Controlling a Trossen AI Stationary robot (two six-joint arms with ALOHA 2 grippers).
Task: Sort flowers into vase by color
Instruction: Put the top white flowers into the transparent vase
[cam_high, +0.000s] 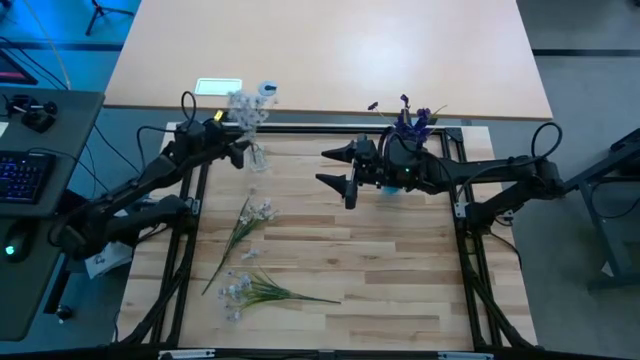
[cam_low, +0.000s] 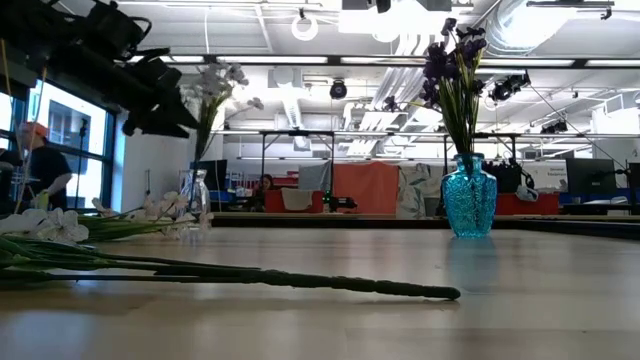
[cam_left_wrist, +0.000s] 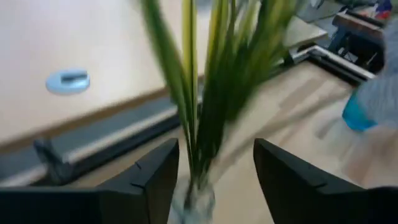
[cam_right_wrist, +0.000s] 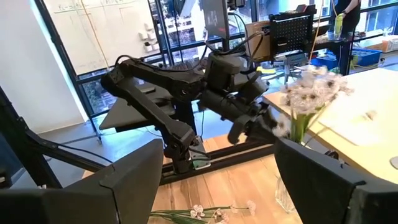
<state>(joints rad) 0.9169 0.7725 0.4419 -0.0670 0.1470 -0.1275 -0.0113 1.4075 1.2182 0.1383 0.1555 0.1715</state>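
Note:
A clear glass vase near the table's far left holds one pale whitish-blue sprig, its stem standing in the vase's neck. My left gripper is open, with one finger on either side of the sprig's green stems just above the vase, apart from them. A blue vase holds the dark purple blooms. My right gripper is open and holds nothing, hovering left of the blue vase. Two more pale sprigs lie flat on the table.
The wooden tabletop is bare to the right of the lying sprigs. A black frame rail runs along the far edge behind both vases. In the low view the near sprig's long stem lies across the front.

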